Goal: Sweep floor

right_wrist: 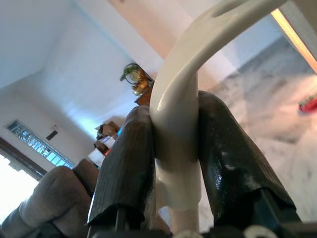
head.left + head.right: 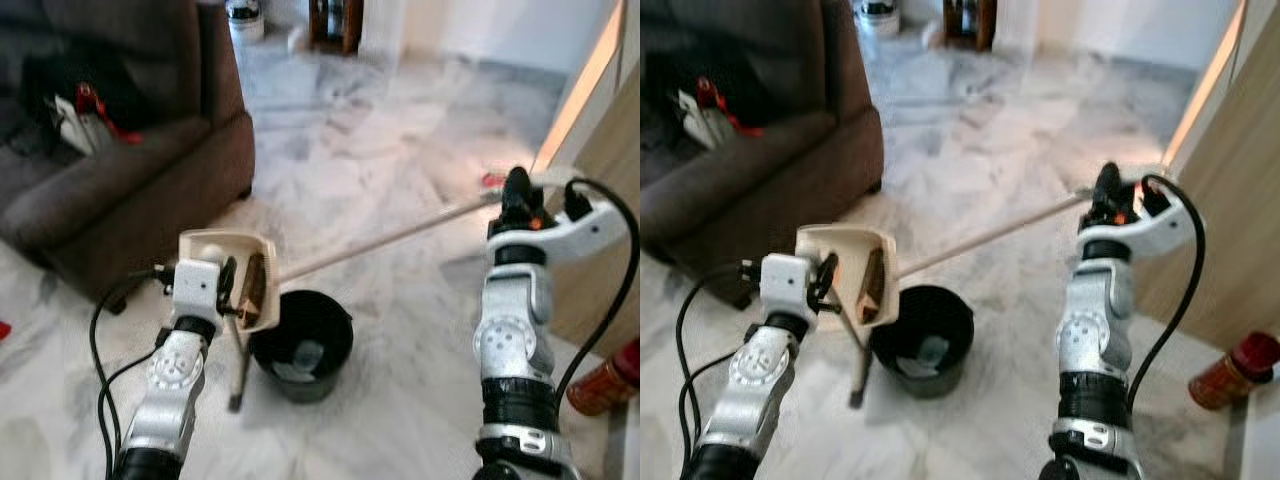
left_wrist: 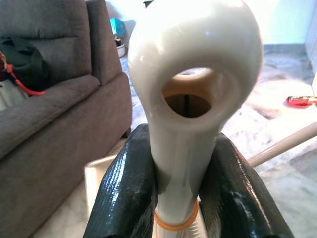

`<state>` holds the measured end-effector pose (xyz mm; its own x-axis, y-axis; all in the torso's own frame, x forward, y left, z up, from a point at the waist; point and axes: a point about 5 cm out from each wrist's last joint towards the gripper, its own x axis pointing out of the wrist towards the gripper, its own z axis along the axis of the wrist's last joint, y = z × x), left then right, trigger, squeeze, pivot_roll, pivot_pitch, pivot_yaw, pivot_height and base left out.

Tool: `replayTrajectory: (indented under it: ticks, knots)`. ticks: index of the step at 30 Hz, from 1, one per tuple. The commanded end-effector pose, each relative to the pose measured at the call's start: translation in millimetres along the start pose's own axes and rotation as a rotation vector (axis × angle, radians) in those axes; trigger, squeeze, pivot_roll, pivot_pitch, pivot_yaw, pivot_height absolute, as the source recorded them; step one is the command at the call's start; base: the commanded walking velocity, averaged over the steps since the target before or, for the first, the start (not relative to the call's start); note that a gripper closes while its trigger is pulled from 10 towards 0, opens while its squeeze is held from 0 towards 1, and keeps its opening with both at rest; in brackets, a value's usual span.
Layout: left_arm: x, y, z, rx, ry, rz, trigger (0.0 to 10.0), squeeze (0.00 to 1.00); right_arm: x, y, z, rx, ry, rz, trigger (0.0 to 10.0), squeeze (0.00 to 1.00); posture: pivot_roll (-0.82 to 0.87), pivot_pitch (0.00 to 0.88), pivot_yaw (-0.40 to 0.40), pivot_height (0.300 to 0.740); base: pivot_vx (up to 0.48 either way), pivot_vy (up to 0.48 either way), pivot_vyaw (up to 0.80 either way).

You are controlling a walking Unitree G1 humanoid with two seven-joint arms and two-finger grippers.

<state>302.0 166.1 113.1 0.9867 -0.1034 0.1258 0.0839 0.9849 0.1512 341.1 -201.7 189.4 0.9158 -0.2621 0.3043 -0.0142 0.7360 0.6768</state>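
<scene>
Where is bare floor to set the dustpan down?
Open marble floor lies beyond the black bin, between the sofa and the wooden panel. Around the bin it is crowded: dustpan and broom handle.

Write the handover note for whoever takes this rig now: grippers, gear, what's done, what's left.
Left gripper: shut on the broom handle, which slants down past the dustpan toward the floor beside the bin.
Right gripper: shut on the dustpan's long handle, holding the dustpan by the black bin.
Done: dustpan raised to the bin; some debris seems to lie in the bin.
Left: finish emptying, then sweep the marble floor. Mind the sofa at left.
</scene>
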Motion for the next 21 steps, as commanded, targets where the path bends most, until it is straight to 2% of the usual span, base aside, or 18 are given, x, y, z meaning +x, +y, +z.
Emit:
replayTrajectory:
  ticks: [1,14,21]
  knots:
    - [3.1,6.3,12.7,0.013,-0.063,0.019,10.0,0.00,3.4,14.4,4.7,0.036,-0.035,0.046,10.0,0.00,0.09,0.074,0.016,0.740,0.285,0.000,0.00]
    - [3.4,6.7,13.2,0.012,-0.066,0.022,10.0,0.00,3.9,14.9,4.0,0.038,-0.030,0.050,10.0,0.00,0.09,0.076,0.016,0.740,0.278,0.000,0.00]
    - [1.7,3.9,13.7,-0.008,-0.073,-0.008,10.0,0.00,4.6,16.9,7.0,-0.002,-0.052,0.055,10.0,0.00,0.09,0.074,0.018,0.740,0.000,0.000,0.00]
